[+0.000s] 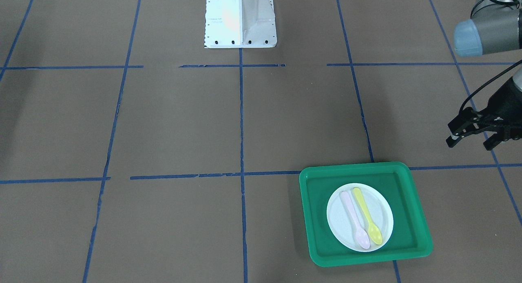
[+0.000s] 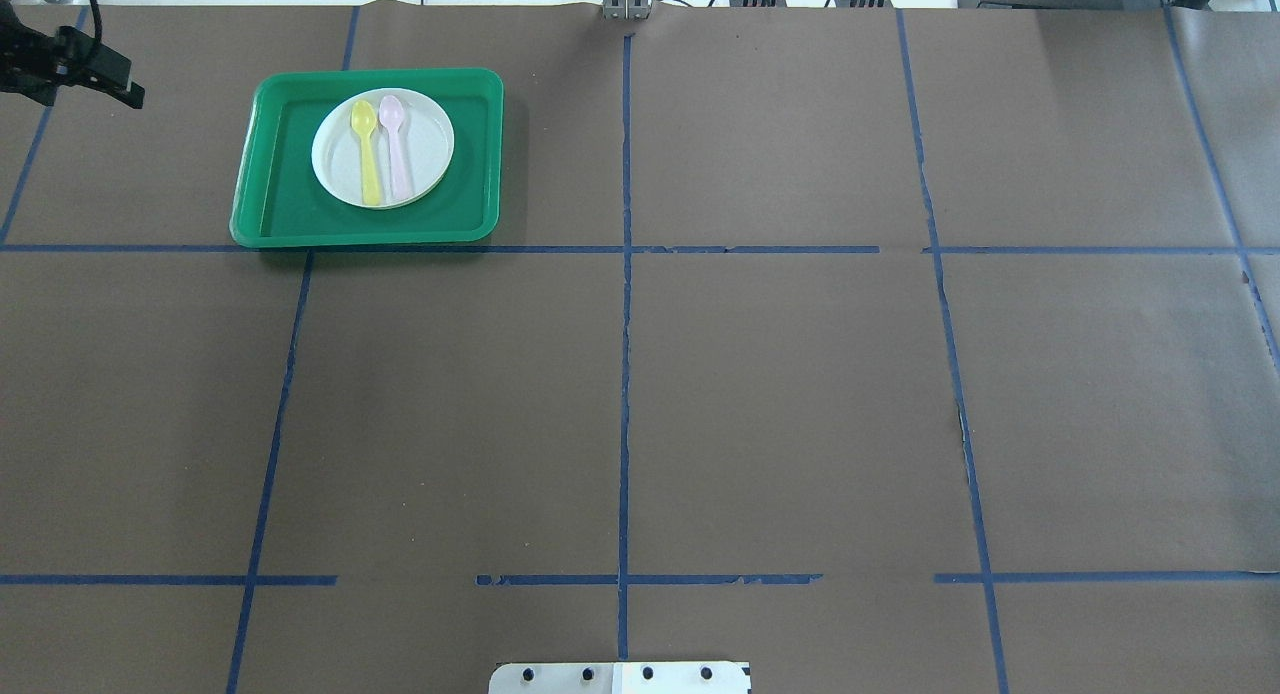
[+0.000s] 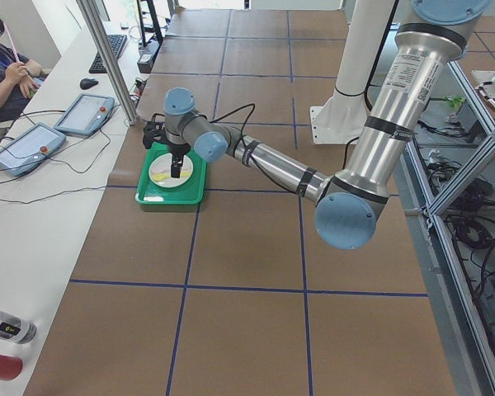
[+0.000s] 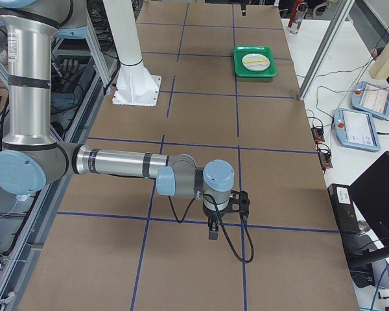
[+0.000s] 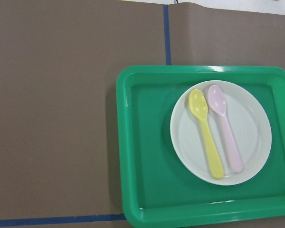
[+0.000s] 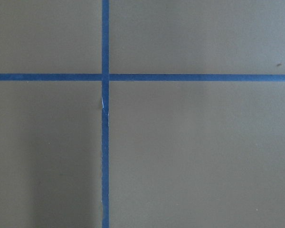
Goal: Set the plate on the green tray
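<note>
Underneath, brown paper (image 2: 800,394) gridded with blue tape (image 2: 625,374) bears the green tray (image 2: 290,206); left claw (image 1: 469,144) spread, right claw (image 4: 212,232) unclear.

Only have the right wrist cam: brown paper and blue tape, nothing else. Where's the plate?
Observer: The plate sits inside the green tray, on the robot's left at the table's far side.
Operator: Anything on it?
Observer: A yellow spoon and a pink spoon lie side by side on it.
Operator: Left gripper holding something?
Observer: No. The left gripper is open and empty, beside the tray.
</note>
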{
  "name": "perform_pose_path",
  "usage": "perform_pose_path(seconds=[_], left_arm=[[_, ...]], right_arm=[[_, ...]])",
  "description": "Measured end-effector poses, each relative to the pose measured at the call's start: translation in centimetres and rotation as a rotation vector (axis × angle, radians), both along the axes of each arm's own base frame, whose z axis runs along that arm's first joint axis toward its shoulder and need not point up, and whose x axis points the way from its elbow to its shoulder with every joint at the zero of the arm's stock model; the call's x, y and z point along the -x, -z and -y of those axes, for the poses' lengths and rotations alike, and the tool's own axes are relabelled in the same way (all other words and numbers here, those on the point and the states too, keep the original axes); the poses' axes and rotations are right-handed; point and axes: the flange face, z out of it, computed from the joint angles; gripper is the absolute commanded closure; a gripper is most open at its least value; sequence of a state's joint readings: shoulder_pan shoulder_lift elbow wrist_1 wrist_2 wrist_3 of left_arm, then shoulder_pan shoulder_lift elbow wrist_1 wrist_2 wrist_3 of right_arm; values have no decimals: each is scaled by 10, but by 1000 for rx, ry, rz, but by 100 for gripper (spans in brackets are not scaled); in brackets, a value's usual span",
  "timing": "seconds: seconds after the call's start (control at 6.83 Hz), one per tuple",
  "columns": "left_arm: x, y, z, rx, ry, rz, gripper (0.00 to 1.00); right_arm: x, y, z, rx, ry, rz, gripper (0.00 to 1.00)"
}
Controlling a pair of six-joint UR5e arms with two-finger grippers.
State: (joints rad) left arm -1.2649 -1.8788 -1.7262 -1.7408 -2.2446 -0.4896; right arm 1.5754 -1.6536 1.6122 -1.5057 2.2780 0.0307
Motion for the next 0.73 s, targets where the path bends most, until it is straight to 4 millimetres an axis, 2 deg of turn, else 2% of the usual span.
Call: perform_pose_path(seconds=[0.15,0.44,0.59,0.73], left_arm=[[25,-16,-2,-71,-63,57,0],[83,-76,-14,-150,-163,146,0],[122,-120,-17,-149,-194,164,0],[160,-169,-32,-115,-210,134,0]], right_arm=[[0,0,0,0,0,0,0],[0,0,0,0,0,0,0],[0,0,0,0,0,0,0],[0,0,0,0,0,0,0]])
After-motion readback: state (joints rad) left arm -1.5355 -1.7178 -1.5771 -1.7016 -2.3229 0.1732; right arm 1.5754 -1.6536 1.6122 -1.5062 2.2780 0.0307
